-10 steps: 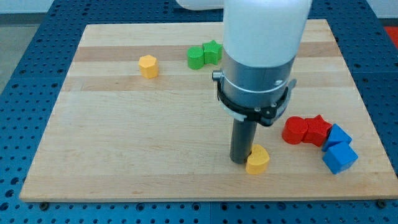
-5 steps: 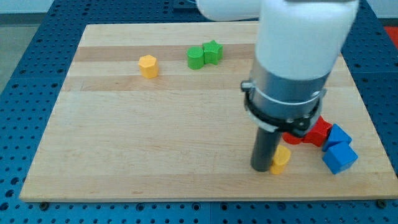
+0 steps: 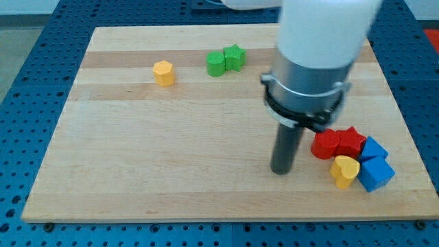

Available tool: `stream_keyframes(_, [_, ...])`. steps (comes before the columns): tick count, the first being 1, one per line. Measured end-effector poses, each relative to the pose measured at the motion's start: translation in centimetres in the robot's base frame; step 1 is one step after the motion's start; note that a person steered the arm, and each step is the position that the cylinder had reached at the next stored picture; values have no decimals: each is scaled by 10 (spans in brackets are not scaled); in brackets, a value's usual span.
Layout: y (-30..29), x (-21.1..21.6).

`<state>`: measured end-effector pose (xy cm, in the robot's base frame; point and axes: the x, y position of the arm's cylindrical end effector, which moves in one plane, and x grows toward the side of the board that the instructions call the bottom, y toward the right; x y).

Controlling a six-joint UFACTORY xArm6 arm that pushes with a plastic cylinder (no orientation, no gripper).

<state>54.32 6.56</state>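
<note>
My tip [image 3: 282, 171] is a bare rod with no jaws to open or close, and it rests on the board [image 3: 137, 171] apart from the yellow heart-shaped block [image 3: 344, 171] at the view's right of it, while that block touches the blue blocks [image 3: 376, 171] and sits just below the red blocks [image 3: 336, 144].

The arm comes down from the view's top, upright. My tip [image 3: 282, 171] stands on the board, touching no block.

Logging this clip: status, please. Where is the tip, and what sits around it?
My tip down on board, touching nothing. Nearest: yellow heart block, view's right, against red blocks and blue blocks.
</note>
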Motion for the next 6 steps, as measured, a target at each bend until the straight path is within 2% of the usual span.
stream_keyframes(6, [-234, -154])
